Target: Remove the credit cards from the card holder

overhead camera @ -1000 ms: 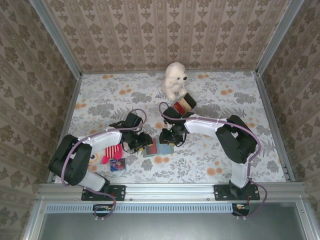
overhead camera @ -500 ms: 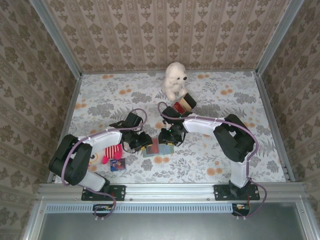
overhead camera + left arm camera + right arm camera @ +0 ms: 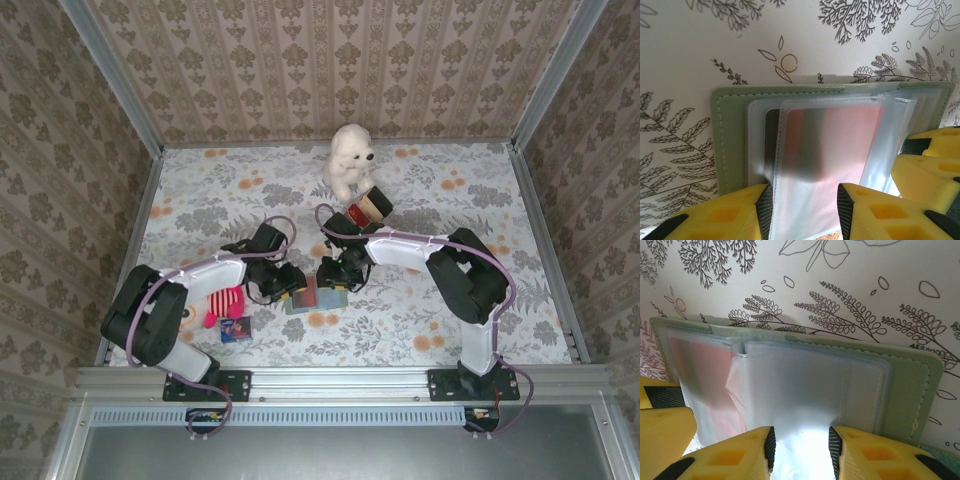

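The sage-green card holder [image 3: 316, 296] lies open on the floral table between my two grippers. In the left wrist view the card holder [image 3: 728, 145] shows clear sleeves, and a red credit card [image 3: 845, 130] sits inside the top sleeve. My left gripper [image 3: 802, 212] is open, its jaws astride that raised sleeve, the left pad touching the stitched edge. In the right wrist view my right gripper [image 3: 801, 452] is part open over a clear sleeve of the card holder [image 3: 912, 385]; the red credit card [image 3: 695, 365] shows at the left. From above, the left gripper [image 3: 288, 284] and right gripper [image 3: 334, 276] flank the holder.
A white plush bear [image 3: 350, 160] and a striped box [image 3: 368, 210] stand behind the holder. A pink and red toy [image 3: 222, 303] and a small dark blue packet [image 3: 236, 329] lie by the left arm. The other arm's yellow fingers [image 3: 930, 165] crowd the holder's right side.
Both grippers stay at the holder with only slight shifts. The left jaws narrowed a little.
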